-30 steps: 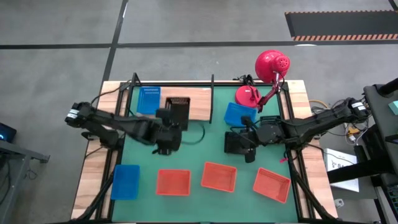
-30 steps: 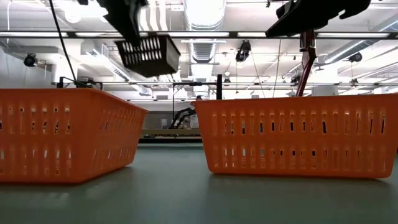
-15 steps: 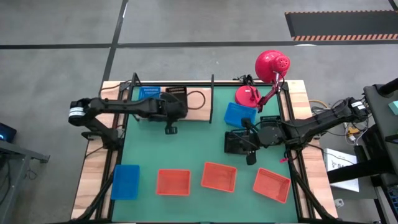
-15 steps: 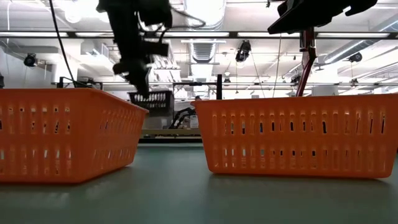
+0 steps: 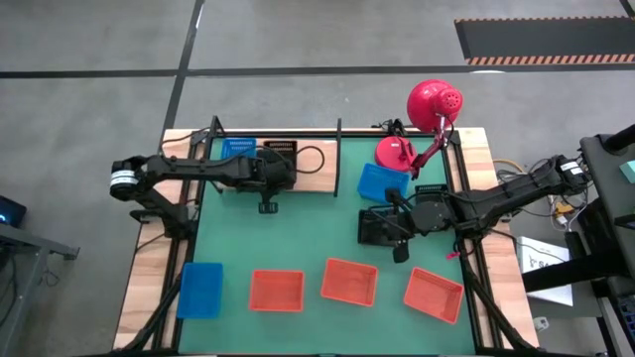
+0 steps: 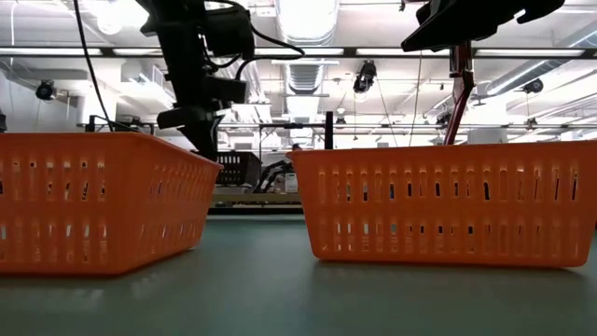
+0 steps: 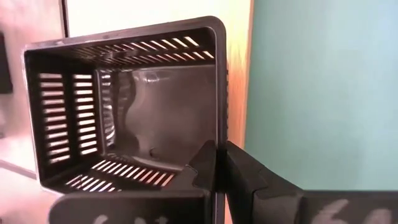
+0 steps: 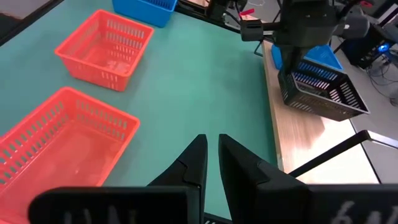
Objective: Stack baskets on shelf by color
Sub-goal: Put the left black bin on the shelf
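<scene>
My left gripper (image 5: 270, 177) is shut on a black basket (image 5: 281, 155) over the wooden shelf (image 5: 319, 175) at the far left, beside a blue basket (image 5: 238, 149) on the shelf. The black basket also shows in the right wrist view (image 8: 323, 94) and in the low view (image 6: 238, 168). My right gripper (image 8: 212, 163) hangs above the mat's right middle, fingers together with nothing between them. In the high view a dark rectangle (image 5: 375, 226) shows at its tip; I cannot tell whether it is a basket. My left gripper pinches the black basket's side wall on the mat's side (image 7: 217, 134), near a corner, with one finger inside the basket and one outside. The fingers come from above, pointing down. The basket hangs about level, low over the shelf board; I cannot tell whether it touches.
Three orange baskets (image 5: 276, 290) (image 5: 349, 281) (image 5: 434, 295) and a blue one (image 5: 200, 290) lie along the mat's near edge. Another blue basket (image 5: 382, 181) lies by the red lamp's base (image 5: 395, 152). Black posts frame the shelf.
My left gripper has carried the black basket from above the mat's middle toward the far edge, turning as it went, then lowered it over the shelf next to the blue basket. It stays shut on the basket.
</scene>
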Robot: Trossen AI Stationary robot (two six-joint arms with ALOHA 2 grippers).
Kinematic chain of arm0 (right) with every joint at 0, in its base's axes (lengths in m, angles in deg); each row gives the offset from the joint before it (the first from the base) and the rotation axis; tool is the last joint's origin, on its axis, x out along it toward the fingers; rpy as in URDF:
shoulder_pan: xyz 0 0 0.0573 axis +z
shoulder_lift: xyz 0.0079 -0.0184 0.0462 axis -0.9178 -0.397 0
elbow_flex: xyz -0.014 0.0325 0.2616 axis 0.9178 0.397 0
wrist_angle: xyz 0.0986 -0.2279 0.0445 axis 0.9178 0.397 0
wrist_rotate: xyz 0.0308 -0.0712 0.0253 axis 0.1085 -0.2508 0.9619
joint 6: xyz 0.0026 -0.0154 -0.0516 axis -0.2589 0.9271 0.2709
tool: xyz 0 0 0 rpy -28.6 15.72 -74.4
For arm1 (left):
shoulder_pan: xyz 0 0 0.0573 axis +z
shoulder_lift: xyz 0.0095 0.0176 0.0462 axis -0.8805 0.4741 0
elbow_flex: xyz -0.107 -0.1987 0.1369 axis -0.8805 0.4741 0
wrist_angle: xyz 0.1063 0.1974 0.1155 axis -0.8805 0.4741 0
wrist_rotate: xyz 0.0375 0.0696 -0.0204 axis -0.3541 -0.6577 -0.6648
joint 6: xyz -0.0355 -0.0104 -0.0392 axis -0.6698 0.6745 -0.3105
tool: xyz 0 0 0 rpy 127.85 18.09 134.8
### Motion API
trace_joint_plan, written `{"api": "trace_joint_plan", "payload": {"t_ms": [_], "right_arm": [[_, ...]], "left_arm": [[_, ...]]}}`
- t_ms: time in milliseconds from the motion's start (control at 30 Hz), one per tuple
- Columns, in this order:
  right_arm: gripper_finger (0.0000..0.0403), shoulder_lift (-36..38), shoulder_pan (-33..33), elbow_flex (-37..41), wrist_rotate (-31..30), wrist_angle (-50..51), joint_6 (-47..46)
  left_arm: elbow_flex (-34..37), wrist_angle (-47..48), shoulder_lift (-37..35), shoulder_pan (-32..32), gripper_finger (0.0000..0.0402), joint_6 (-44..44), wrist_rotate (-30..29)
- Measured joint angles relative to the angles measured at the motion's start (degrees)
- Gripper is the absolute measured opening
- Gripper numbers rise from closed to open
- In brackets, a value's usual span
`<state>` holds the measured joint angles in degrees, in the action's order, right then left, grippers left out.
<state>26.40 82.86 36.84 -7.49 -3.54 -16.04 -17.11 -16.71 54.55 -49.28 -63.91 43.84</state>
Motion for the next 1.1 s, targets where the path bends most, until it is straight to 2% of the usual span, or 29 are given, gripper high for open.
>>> {"api": "trace_joint_plan", "payload": {"t_ms": [467,900,1100], "right_arm": [[0.0032,0.0,0.0,0.0,0.0,0.0,-0.4],[0.0032,0.0,0.0,0.0,0.0,0.0,-1.0],[0.0032,0.0,0.0,0.0,0.0,0.0,-1.0]], "left_arm": [[0.0,-0.6,0.0,4.1,0.0001,1.7,0.5],[-0.1,-0.5,0.0,4.1,0.005,1.7,0.6],[-4.6,4.2,-0.7,2.4,0.0054,-1.9,0.6]]}}
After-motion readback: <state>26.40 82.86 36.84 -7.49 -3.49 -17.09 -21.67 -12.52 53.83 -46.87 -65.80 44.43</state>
